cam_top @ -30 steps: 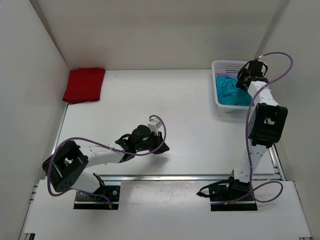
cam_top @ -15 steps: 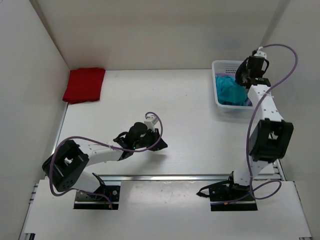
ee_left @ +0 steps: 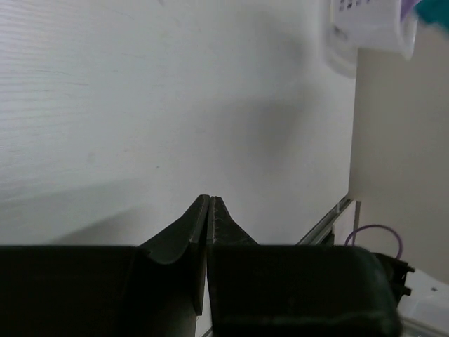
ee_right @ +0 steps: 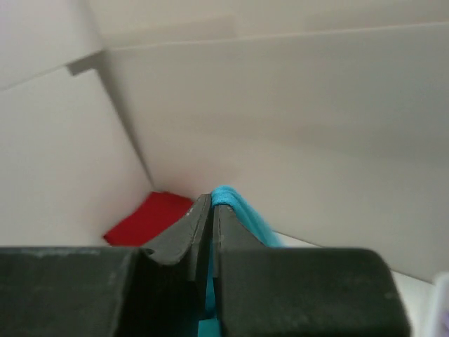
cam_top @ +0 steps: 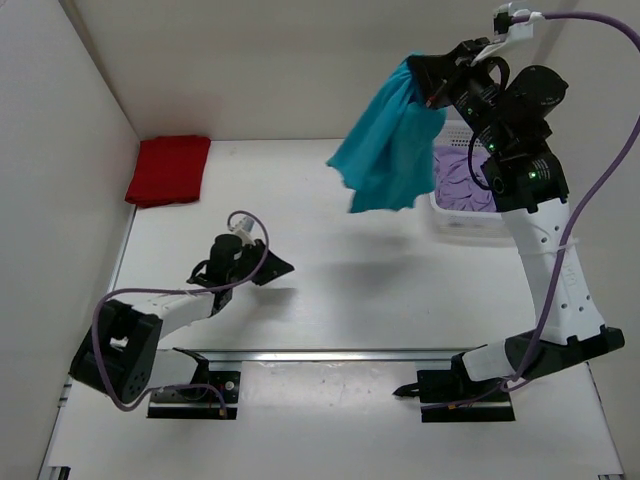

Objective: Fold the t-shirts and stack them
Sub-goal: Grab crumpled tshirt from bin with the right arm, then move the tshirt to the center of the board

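A teal-blue t-shirt (cam_top: pixel 388 145) hangs in the air over the back of the table, pinched at its top by my right gripper (cam_top: pixel 432 92), which is shut on it. In the right wrist view the teal cloth (ee_right: pixel 242 210) pokes out between the closed fingers. The red t-shirt (cam_top: pixel 167 169) lies folded in the far left corner. A lavender t-shirt (cam_top: pixel 465 176) fills the white basket (cam_top: pixel 470 217). My left gripper (cam_top: pixel 275 268) hovers low over the near left of the table, shut and holding nothing; its fingers (ee_left: pixel 189 232) press together.
White walls close in the table on the left, back and right. A metal rail (cam_top: pixel 340 353) runs along the near edge. The basket stands against the right wall at the back.
My right arm has risen out of the basket with the teal-blue t-shirt and swung it left, uncovering the lavender one. The left arm has drawn back to the left.
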